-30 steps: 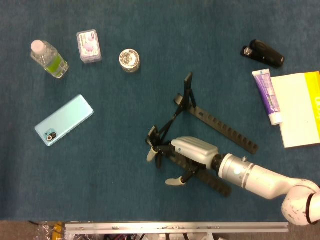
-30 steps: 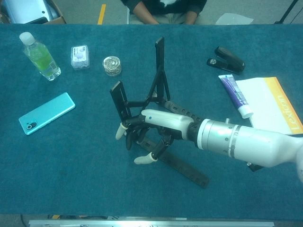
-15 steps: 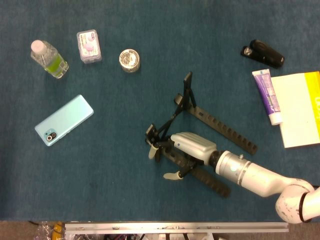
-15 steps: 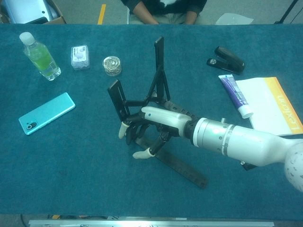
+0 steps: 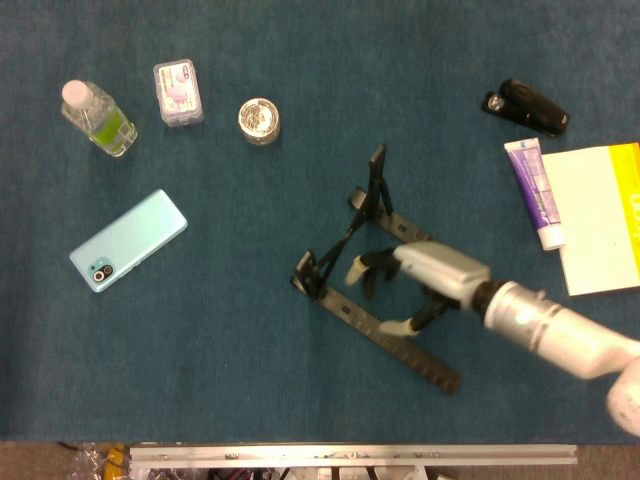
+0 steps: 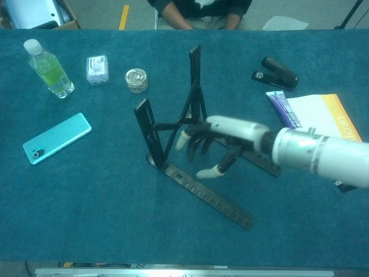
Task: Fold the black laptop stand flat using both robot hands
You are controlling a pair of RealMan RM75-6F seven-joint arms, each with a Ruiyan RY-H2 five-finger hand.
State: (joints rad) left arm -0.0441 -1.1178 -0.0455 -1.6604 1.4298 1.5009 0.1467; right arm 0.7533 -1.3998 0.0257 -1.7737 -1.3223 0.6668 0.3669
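Laptop stand (image 6: pixel 173 124): on the table (image 6: pixel 86 190), middle, not yet folded, both uprights raised off the notched base rails.
Right hand (image 6: pixel 210 144): between the rails, fingers loosely spread, gripping nothing.
Left hand: absent from both views.
Risk: a one-sided push on an upright likely slides or tips the whole stand rather than folding it, nothing bracing the base.
Unclear: hinge and latch details; fingertip contact with the crossbar; far rail partly behind the forearm.

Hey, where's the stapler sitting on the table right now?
The black stapler lies at the far right of the table in both views, just beyond the purple-and-white tube and the yellow-edged book.
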